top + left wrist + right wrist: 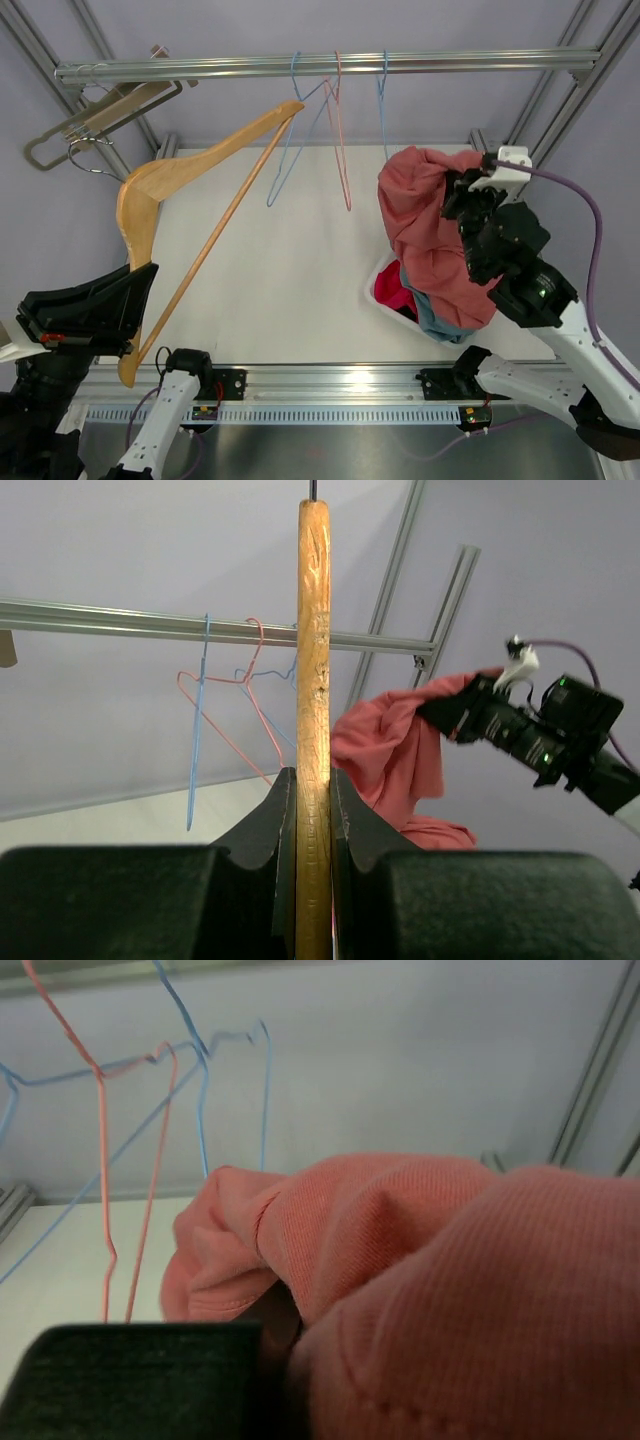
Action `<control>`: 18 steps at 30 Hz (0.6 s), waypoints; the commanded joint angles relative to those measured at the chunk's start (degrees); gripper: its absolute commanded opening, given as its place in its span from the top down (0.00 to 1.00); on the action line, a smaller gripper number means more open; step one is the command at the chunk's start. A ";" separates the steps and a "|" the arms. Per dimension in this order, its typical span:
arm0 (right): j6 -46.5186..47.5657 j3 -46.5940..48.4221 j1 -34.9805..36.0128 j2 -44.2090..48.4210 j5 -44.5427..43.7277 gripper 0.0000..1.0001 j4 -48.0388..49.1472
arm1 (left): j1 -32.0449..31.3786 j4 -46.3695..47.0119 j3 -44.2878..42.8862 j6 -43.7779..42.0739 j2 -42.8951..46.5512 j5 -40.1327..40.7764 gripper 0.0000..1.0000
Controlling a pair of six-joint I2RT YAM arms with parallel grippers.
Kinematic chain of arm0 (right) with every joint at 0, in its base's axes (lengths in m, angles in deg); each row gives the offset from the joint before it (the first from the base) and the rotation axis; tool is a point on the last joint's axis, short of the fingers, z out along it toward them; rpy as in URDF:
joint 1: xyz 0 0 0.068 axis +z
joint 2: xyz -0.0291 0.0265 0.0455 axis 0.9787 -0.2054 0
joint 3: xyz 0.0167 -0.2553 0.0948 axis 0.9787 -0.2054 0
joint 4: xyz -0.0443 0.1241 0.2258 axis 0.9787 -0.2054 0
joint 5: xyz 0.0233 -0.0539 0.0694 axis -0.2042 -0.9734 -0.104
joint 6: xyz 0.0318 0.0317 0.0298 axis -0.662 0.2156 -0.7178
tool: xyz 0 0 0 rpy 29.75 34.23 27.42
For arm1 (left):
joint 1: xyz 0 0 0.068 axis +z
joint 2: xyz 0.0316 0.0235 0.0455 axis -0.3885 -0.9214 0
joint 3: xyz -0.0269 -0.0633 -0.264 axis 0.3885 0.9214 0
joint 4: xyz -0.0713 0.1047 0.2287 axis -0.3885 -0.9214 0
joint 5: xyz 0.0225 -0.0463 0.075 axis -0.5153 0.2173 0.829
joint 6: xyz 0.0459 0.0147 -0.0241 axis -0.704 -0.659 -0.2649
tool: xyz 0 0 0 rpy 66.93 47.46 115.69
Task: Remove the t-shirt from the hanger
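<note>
A: Quick, where's the t-shirt [425,215]?
B: Off the wooden hanger [212,146], looks like. It's bunched in the right gripper [468,197], jaws nearly closed on the fabric. Held up on the R side over a white bin [378,283], lower end draping onto the other clothes in there.
A: Left gripper [313,798]?
B: Narrow, pinched on the hanger's wood near the low end. Hanger's bare, slanting up twd the rail [450,62].
A: Risks?
B: Judgement only.
1) Hanger's gripped near one end, so it's a long lever. Could swivel or slip in the jaws if the arm swings.
2) Its top end sits right by the wire hangers [344,155] on the rail. A sideways move could knock or hook them.
3) Shirt's a loose wad w/ one pinch point. If R lets go off-centre, part could land on the table [280,280] outside the bin.
4) Can't tell if the hook is on the rail. Pulling w/o checking could jam it.
A: View diffs?
B: Top cam gives the layout: bin, drape, both arms well apart. Doesn't show the L pinch clearly.
Left wrist cam does: both fingers [280,815] flat against the wood, plus shirt + R arm in the bkgd.
Right wrist cam is mostly salmon cloth w/ the fingertips buried, so the grip can't be read there. It does show the wire hangers beyond the shirt.
</note>
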 commanded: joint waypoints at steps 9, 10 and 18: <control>-51.74 -41.89 -0.93 39.89 -13.03 1.00 -27.15 | -0.07 2.75 1.08 -2.79 0.27 4.59 1.00; -55.50 -42.51 -0.93 42.79 -12.42 1.00 -29.70 | 0.02 2.75 1.60 -2.52 0.27 4.51 1.00; -48.46 -34.63 -0.93 44.33 -4.68 0.25 -35.08 | 0.02 3.10 11.27 -2.08 -0.34 8.46 1.00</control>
